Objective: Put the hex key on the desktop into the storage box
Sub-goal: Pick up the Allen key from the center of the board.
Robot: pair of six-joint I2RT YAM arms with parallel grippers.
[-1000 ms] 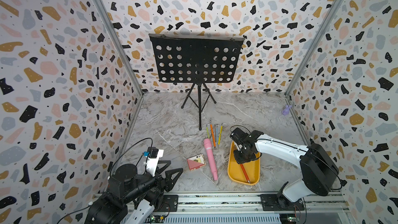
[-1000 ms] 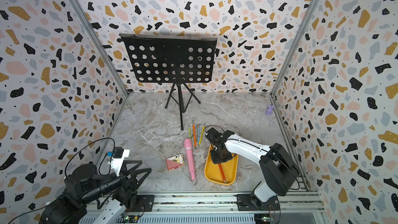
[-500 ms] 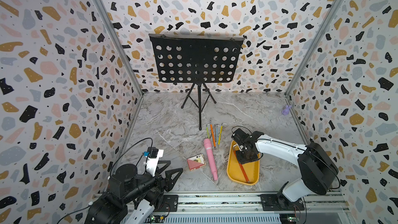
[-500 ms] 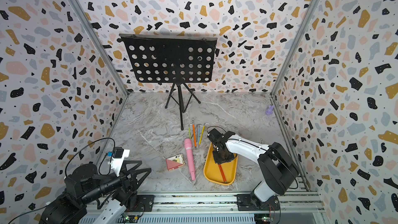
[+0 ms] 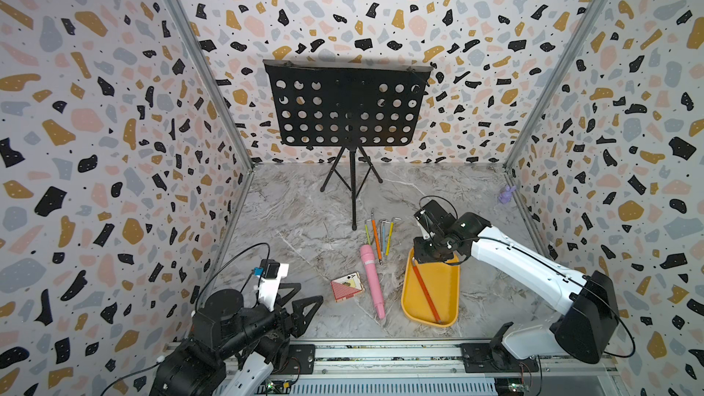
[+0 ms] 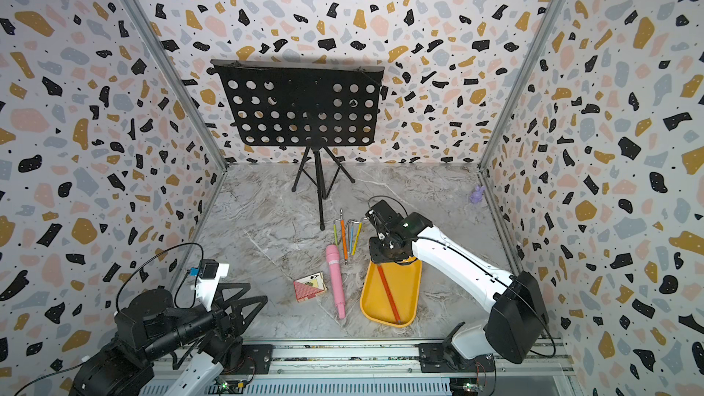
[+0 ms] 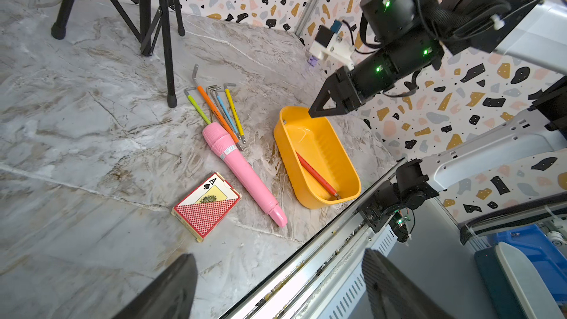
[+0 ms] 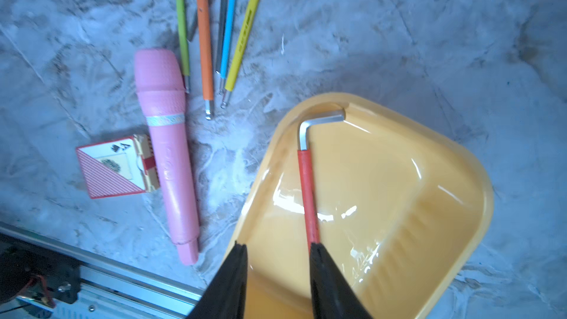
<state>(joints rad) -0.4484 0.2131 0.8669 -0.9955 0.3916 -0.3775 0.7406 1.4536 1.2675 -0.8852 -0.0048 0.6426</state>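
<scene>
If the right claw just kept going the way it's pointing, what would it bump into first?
Probably the storage box: the right gripper points down into it, jaws apart. One fingertip lines up with the red hex key lying inside, so that might be touched first; depth is unclear.

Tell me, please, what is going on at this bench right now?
The right gripper hangs open over the far end of the storage box, and a red hex key lies loose inside it. Several other coloured hex keys lie on the desktop beside a pink toy microphone, not yet moved. The left gripper sits open near the front rail, touching nothing.
</scene>
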